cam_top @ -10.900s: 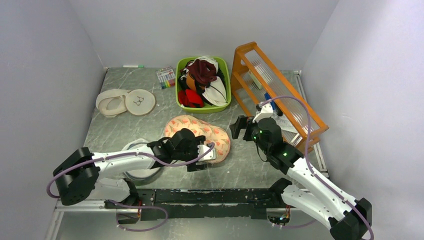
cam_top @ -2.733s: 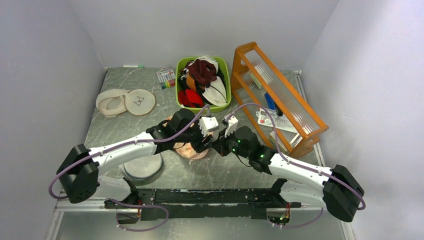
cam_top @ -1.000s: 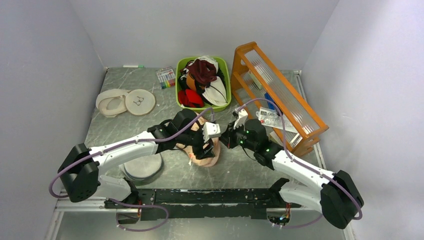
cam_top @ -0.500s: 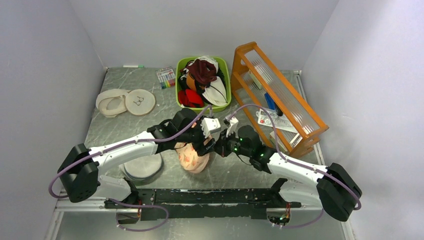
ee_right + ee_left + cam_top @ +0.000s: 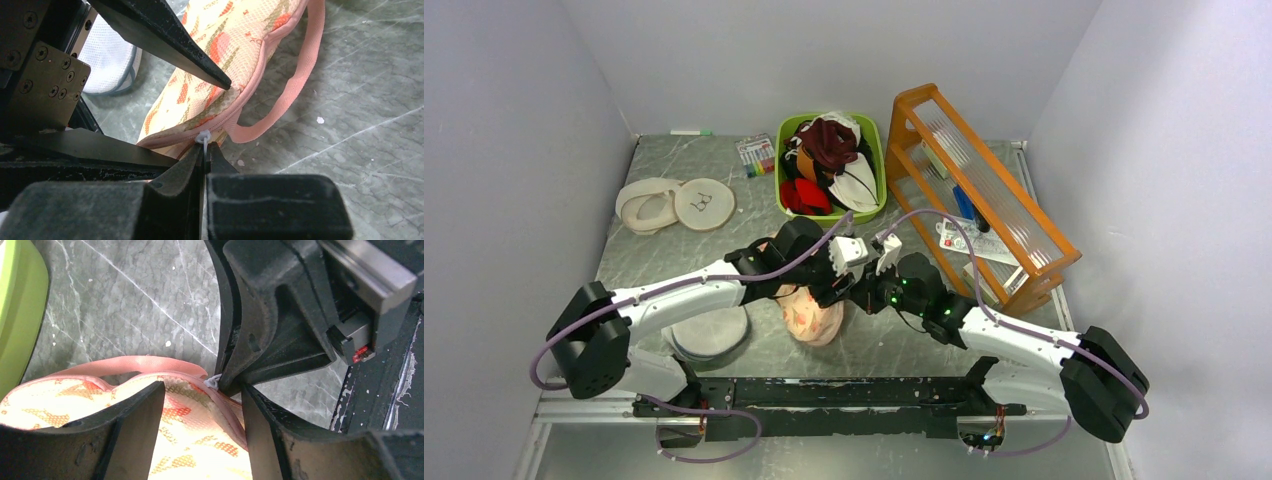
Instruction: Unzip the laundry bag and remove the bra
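Note:
The laundry bag [image 5: 809,318], cream with red flowers and a pink zip edge, stands tilted on its edge at mid-table. My left gripper [image 5: 836,288] straddles its upper end, and the floral fabric [image 5: 195,440] fills the gap between both fingers [image 5: 125,430]. My right gripper [image 5: 206,146] is shut on the small white zip pull [image 5: 203,136] at the bag's pink rim, right beside the left fingertip [image 5: 200,70]. A pink loop handle [image 5: 300,85] hangs off the bag. The zip looks closed where it shows. The bra is hidden.
A green bin [image 5: 780,165] of dark red and white garments stands behind. An orange rack [image 5: 984,195] is at the right. A round white mesh disc [image 5: 709,335] lies under the left arm, two white round pieces [image 5: 674,203] sit far left, and a marker pack [image 5: 756,155] lies near the bin.
Over the last second my right gripper swung left and nearer with the zip pull pinched. The bag shifted a little toward the near left, and the left gripper stayed on it.

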{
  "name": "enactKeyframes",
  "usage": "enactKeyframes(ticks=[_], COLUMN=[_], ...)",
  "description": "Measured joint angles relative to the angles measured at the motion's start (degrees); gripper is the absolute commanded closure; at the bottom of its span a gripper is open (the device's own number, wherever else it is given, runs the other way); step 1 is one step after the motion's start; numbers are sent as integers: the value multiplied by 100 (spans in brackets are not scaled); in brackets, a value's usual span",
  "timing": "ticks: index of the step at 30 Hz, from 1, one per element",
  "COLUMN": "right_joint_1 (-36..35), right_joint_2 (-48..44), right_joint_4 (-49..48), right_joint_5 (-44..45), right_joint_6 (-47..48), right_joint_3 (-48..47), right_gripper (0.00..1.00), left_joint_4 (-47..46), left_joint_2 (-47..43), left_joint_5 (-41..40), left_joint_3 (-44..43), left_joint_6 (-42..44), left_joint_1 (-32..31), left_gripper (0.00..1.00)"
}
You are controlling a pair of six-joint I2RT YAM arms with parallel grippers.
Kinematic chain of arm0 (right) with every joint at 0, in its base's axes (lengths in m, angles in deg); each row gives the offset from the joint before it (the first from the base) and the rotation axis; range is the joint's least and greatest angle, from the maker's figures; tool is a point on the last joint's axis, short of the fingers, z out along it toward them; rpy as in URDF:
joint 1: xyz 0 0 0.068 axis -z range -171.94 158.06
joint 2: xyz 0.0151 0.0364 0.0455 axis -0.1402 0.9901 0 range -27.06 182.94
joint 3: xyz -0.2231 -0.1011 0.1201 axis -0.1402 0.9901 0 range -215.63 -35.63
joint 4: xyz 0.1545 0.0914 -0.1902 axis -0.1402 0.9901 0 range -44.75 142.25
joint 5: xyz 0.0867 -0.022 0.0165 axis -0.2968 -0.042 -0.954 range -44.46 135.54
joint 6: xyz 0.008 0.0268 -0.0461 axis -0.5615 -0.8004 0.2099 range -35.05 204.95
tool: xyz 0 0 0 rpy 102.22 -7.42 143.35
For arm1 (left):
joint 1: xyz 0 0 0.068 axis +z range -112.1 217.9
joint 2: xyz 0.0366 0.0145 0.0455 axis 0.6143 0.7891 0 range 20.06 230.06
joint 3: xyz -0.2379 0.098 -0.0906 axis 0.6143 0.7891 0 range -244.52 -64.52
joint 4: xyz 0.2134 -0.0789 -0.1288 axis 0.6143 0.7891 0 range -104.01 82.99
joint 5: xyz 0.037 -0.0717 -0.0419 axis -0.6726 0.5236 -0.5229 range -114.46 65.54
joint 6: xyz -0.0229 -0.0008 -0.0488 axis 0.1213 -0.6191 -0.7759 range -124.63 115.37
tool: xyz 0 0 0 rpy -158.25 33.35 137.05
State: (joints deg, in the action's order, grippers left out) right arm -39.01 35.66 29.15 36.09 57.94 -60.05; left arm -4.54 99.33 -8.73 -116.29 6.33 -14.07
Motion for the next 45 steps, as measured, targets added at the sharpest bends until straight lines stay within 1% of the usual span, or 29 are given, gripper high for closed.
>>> enactKeyframes(ticks=[1, 7, 10, 15, 16, 20, 22, 24, 33, 43, 44, 45], right_joint_1=[0, -4, -7, -17, -20, -26, -17, 11, 251, 654, 688, 719], right_joint_2=[0, -2, -35, -50, -50, -55, -52, -48, 181, 538, 581, 625], right_joint_4=[11, 107, 120, 144, 144, 195, 238, 275, 313, 284, 284, 284], right_joint_5=[7, 125, 219, 354, 369, 479, 507, 505, 479, 426, 417, 402], right_joint_6=[2, 9, 11, -2, -7, -48, -70, -96, -140, -122, -118, -107], right_joint_3=[0, 0, 0, 0, 0, 0, -20, -44, -153, -271, -286, -304], right_gripper=[100, 100, 100, 100, 100, 100, 100, 100, 100, 100, 100, 100], left_joint_4=[11, 122, 157, 164, 166, 175, 173, 162, 140, 144, 144, 142], left_joint_2=[28, 179, 186, 186, 186, 186, 186, 186, 72, -354, -407, -452], left_joint_5=[2, 24, 42, 61, 63, 103, 120, 140, 374, 863, 918, 953], left_joint_3=[-15, -109, -111, -111, -111, -111, -111, -111, -111, -74, -46, -20], left_joint_6=[2, 37, 66, 96, 109, 142, 164, 190, 269, 372, 380, 385], left_joint_1=[2, -7, -11, -11, -11, -11, -11, -11, -7, -7, -7, -7], left_gripper=[34, 58, 68, 76, 81, 87, 92, 93, 93, 93, 93, 90])
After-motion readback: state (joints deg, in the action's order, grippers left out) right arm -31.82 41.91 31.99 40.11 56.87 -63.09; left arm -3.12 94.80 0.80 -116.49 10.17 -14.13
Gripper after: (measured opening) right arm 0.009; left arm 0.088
